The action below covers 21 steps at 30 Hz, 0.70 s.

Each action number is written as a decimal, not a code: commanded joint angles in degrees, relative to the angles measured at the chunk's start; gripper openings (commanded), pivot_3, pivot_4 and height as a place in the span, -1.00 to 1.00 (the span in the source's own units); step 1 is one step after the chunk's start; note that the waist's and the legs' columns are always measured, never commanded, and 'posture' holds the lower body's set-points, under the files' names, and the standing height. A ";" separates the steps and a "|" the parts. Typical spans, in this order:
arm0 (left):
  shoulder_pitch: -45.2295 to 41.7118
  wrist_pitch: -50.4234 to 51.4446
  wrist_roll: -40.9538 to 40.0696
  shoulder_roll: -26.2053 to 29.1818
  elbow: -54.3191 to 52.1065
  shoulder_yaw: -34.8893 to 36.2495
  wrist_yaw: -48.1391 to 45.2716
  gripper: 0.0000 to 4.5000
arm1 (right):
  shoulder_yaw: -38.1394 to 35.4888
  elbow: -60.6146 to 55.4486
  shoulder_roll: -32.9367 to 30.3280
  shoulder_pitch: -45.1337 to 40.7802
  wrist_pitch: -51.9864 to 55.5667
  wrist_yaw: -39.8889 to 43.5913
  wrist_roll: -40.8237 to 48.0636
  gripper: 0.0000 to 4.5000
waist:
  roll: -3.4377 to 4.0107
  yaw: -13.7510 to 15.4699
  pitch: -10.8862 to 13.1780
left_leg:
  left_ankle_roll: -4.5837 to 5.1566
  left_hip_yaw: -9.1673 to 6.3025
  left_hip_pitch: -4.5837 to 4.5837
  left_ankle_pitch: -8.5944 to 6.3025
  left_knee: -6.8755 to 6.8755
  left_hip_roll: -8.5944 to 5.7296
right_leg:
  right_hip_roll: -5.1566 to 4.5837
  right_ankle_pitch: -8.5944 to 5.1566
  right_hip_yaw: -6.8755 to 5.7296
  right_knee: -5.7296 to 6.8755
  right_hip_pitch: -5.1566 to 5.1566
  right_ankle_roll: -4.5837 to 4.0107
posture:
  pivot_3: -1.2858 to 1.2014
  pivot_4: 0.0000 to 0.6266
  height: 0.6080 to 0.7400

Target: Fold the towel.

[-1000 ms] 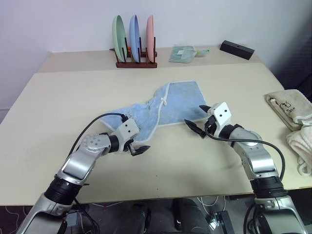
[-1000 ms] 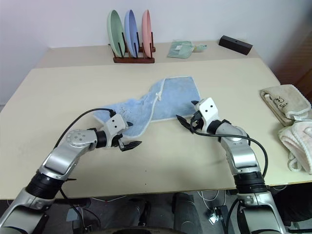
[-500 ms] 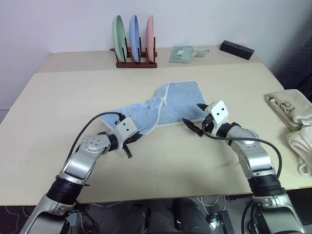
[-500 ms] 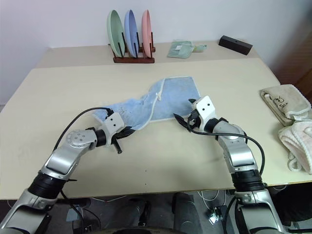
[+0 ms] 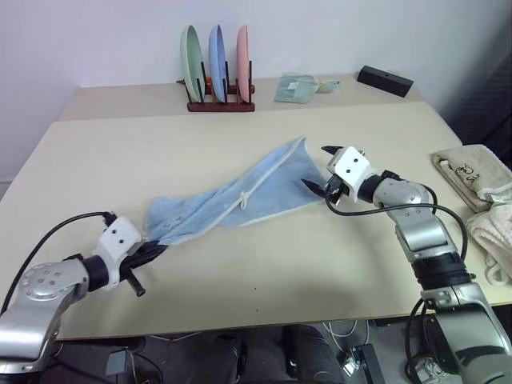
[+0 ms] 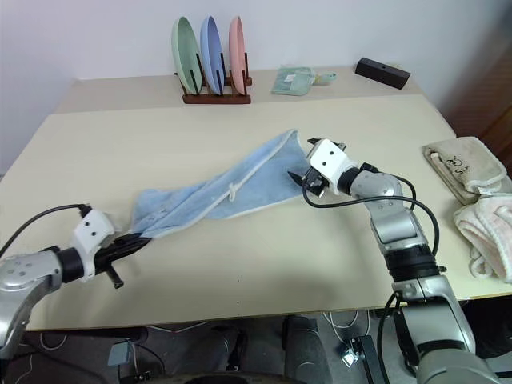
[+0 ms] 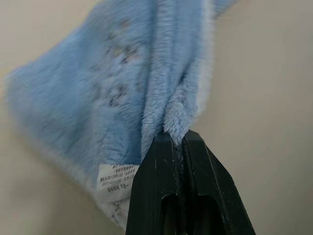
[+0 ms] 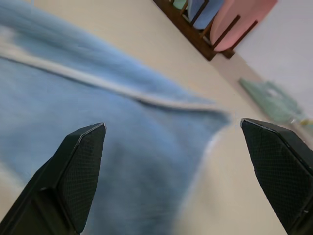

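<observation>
Stretched leftward since earlier, the towel (image 5: 232, 196) lies long across the worktop (image 5: 320, 256), pinched by the left end effector (image 5: 152, 250); the right end effector (image 5: 320, 168) gapes wide, empty.

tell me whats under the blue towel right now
The towel lies stretched on the bare table; nothing shows at its edges, though the tabletop beneath is covered. The left gripper is shut on one corner. The right gripper stands open at the other end.
</observation>
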 commanded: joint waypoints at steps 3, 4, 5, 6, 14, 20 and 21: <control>2.58 -4.85 2.42 -0.05 2.70 4.35 2.76 -0.97 | 4.40 11.02 -1.43 -6.10 -11.35 -0.89 -7.65 1.00 | 0.00 0.06 0.00 | 0.01 0.07 0.01 -0.01 0.00 0.00 | 0.00 0.00 0.04 0.00 -0.01 0.00 | 0.03 -0.52 1.00; 3.00 -5.75 3.09 0.00 3.20 4.46 3.22 -0.97 | 5.07 14.26 -0.79 -7.91 -13.46 -2.32 -8.97 1.00 | 0.00 0.06 0.00 | 0.01 0.09 0.01 -0.01 0.00 0.00 | 0.00 0.00 0.05 0.00 -0.02 0.00 | 0.03 -0.52 1.00; 3.26 -6.41 3.55 0.03 3.59 4.53 3.58 -0.97 | 5.49 16.75 -0.28 -9.26 -15.13 -3.38 -9.91 1.00 | 0.00 0.04 0.00 | 0.01 0.10 0.01 -0.01 -0.01 0.00 | 0.00 0.00 0.06 0.00 -0.02 0.00 | 0.03 -0.52 1.00; 3.25 -6.52 3.39 -0.22 3.78 4.62 3.83 -0.97 | 6.25 19.91 0.44 -11.05 -17.12 -4.80 -11.15 1.00 | 0.00 0.03 0.00 | 0.02 0.13 0.02 -0.01 -0.01 0.00 | 0.00 0.00 0.08 0.00 -0.02 0.00 | 0.03 -0.52 1.00; 1.56 -7.52 2.01 -1.41 3.42 2.91 4.01 -0.97 | 20.28 44.71 4.75 -27.01 -30.10 -24.05 -31.53 1.00 | 0.00 -1.03 0.01 | 0.01 0.26 0.04 -0.01 -0.05 0.05 | 0.06 0.01 0.19 0.04 -0.09 -0.01 | 0.03 -0.52 1.00; 1.96 -7.07 1.88 -1.67 3.01 2.70 3.88 -0.97 | 27.05 54.65 8.16 -33.60 -31.96 -34.32 -39.88 1.00 | 0.00 -1.18 0.01 | 0.01 0.34 -0.02 -0.01 -0.10 0.06 | 0.10 0.01 0.30 0.05 -0.22 -0.02 | 0.03 -0.52 1.00; 2.32 -6.92 1.78 -1.75 2.74 2.66 3.85 -0.97 | 27.78 56.12 8.97 -34.67 -30.99 -35.73 -40.82 1.00 | 0.00 -1.19 0.01 | 0.01 0.36 0.00 -0.01 -0.10 0.06 | 0.11 0.01 0.32 0.06 -0.22 -0.02 | 0.03 -0.52 1.00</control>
